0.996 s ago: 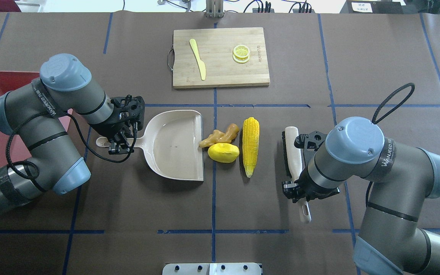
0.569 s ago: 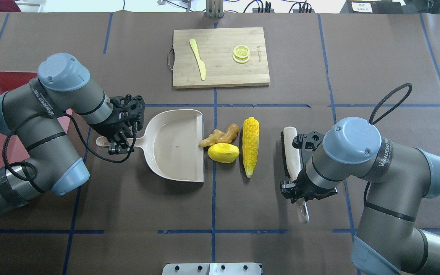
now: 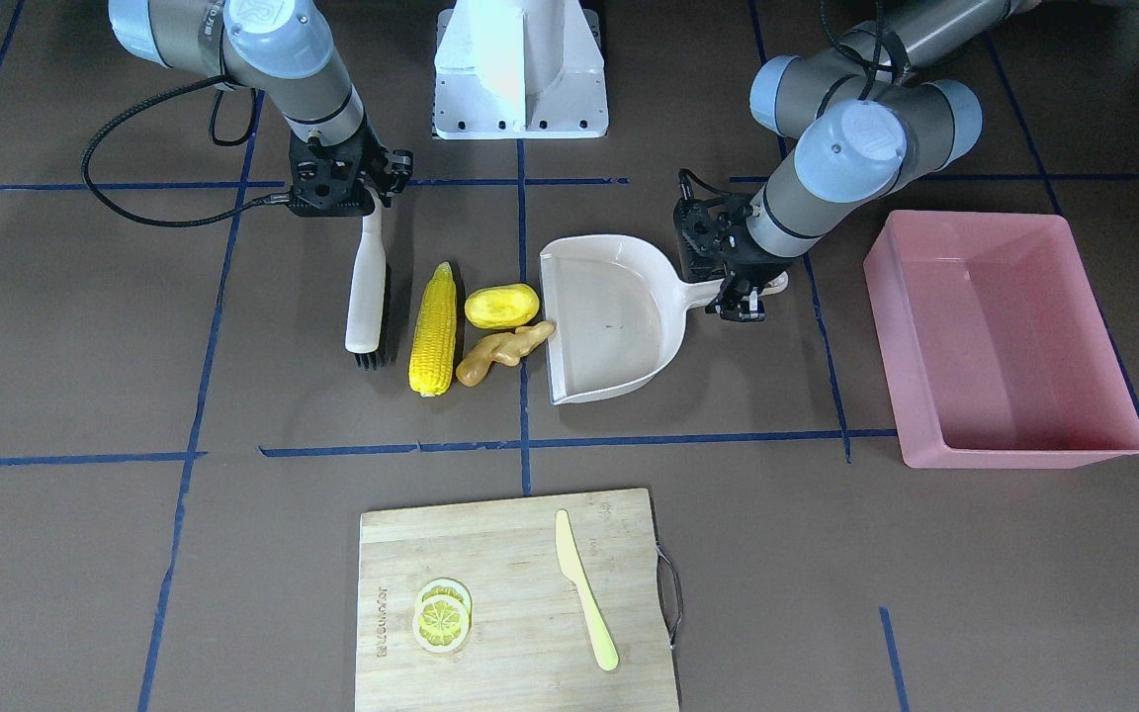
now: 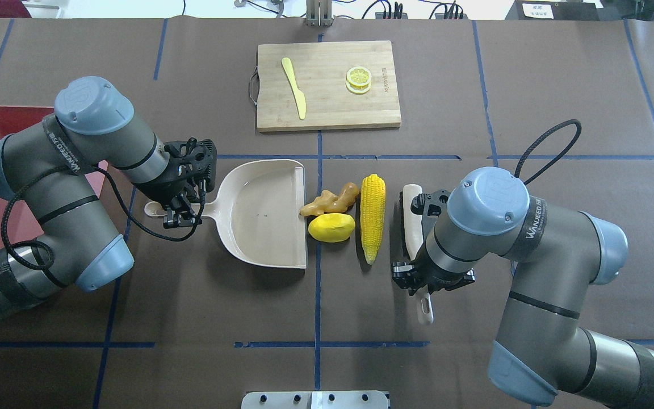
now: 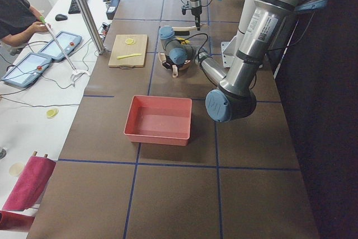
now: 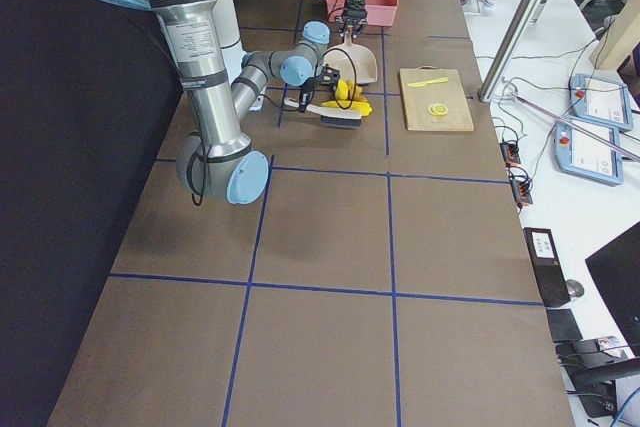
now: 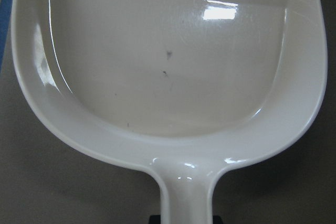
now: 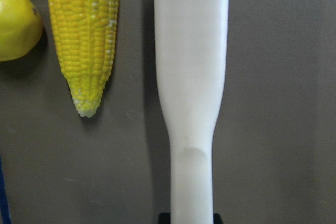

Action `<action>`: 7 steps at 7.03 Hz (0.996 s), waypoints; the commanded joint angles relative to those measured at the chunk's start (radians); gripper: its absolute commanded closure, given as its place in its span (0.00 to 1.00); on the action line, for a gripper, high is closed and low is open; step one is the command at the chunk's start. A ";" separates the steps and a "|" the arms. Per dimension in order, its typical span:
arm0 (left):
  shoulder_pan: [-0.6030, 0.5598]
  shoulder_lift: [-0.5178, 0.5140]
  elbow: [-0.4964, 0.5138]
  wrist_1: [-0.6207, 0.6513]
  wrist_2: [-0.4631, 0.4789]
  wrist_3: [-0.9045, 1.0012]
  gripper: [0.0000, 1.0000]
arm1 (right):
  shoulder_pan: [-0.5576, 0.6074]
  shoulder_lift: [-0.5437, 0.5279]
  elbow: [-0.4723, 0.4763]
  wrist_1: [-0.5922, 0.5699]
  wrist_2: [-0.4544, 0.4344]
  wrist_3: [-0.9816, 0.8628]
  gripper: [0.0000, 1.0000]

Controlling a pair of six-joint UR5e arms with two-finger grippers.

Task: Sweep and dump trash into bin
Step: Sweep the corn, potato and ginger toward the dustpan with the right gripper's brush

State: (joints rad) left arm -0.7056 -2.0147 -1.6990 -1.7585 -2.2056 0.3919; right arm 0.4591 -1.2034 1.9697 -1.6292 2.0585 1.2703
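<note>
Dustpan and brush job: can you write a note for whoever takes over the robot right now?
Left gripper: shut on the dustpan by its handle; dustpan empty.
Right gripper: shut on the brush, alongside the corn cob, small gap between.
Ginger root and yellow lump lie between cob and dustpan mouth.
Pink bin empty, on the robot's left.
Done: both tools gripped.
Left: sweep all three in, dump into bin.

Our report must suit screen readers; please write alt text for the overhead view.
Jaws of the right arm hold a brush, those of the left arm a dustpan, with a corn cob, yellow lump and ginger root between them; a pink bin sits far left.
</note>
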 commanded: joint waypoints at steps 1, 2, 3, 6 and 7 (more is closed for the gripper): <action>0.021 -0.004 0.005 0.002 0.082 -0.011 0.90 | 0.000 0.010 -0.009 0.000 0.000 0.003 0.99; 0.023 -0.004 0.001 0.005 0.089 -0.013 0.90 | -0.002 0.010 -0.009 0.000 0.000 0.004 0.99; 0.024 -0.009 -0.001 0.026 0.089 -0.013 0.91 | -0.004 0.013 -0.009 0.002 0.000 0.006 0.99; 0.028 -0.027 -0.002 0.057 0.089 -0.013 0.92 | -0.008 0.111 -0.075 0.002 -0.001 0.009 0.99; 0.028 -0.027 -0.002 0.057 0.089 -0.013 0.92 | -0.008 0.137 -0.092 0.005 -0.003 0.009 0.99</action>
State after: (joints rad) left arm -0.6785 -2.0403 -1.7005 -1.7029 -2.1170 0.3789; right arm 0.4518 -1.1035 1.9040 -1.6268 2.0569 1.2790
